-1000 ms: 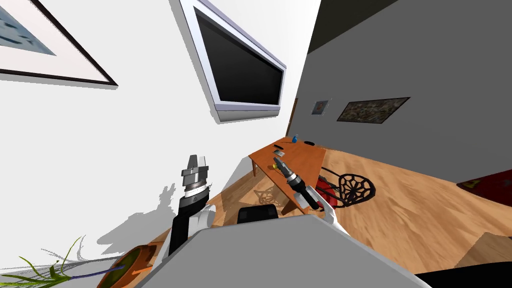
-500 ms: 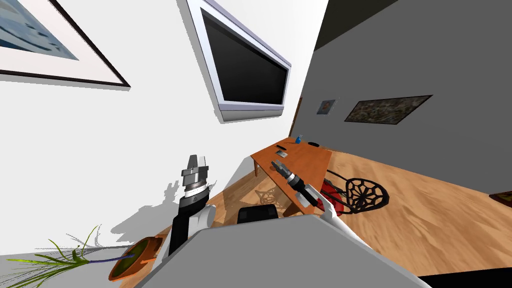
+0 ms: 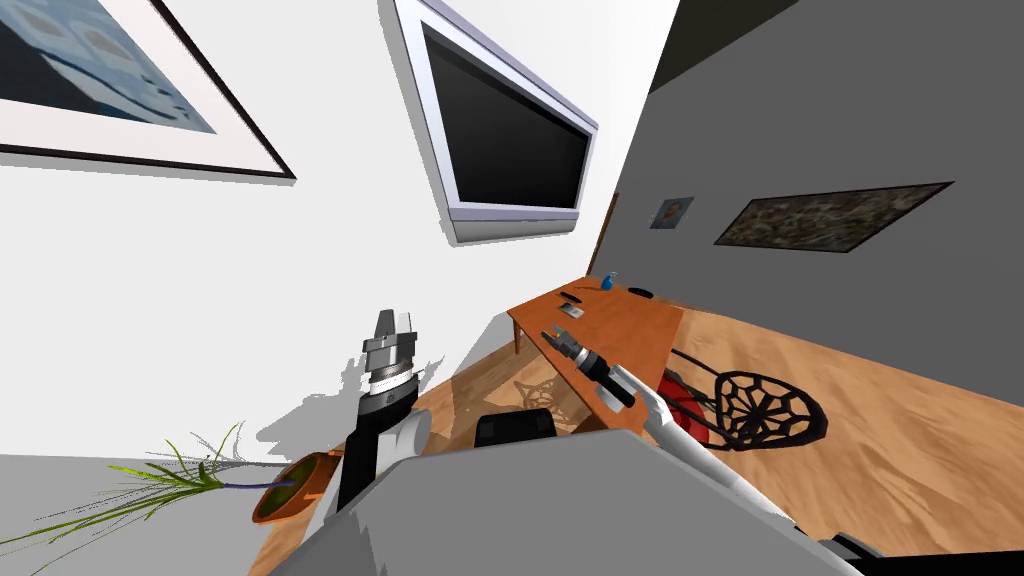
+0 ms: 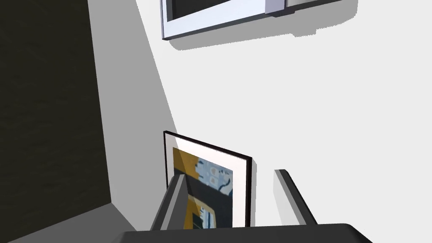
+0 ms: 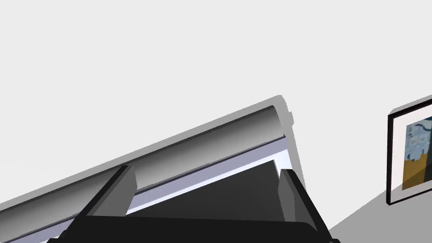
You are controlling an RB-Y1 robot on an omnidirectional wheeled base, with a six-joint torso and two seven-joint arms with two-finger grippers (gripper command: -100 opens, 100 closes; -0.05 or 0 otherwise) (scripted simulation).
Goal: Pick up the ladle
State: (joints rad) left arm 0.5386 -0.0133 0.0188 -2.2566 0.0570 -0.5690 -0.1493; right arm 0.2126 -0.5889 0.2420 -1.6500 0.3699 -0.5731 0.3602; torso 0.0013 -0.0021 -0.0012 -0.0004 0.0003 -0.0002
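We cannot tell the ladle among tiny things (image 3: 570,311) on the table (image 3: 640,330) (past our right gripper (image 3: 549,333)). It and our left gripper (image 3: 393,318) gape wide.

Small yellow thing, can't tell if it is the ladle, mostly hidden behind the right gripper, on the orange table (image 3: 630,335), near left edge, details indistinct.

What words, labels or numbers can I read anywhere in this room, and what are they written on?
None can be read.
Framed picture on the white wall: blue and pale shapes, no letters.
Wall screen: dark and blank.
Small picture and wide picture on the grey wall: too small to tell.
Small things on the wooden table: too small to show any label.
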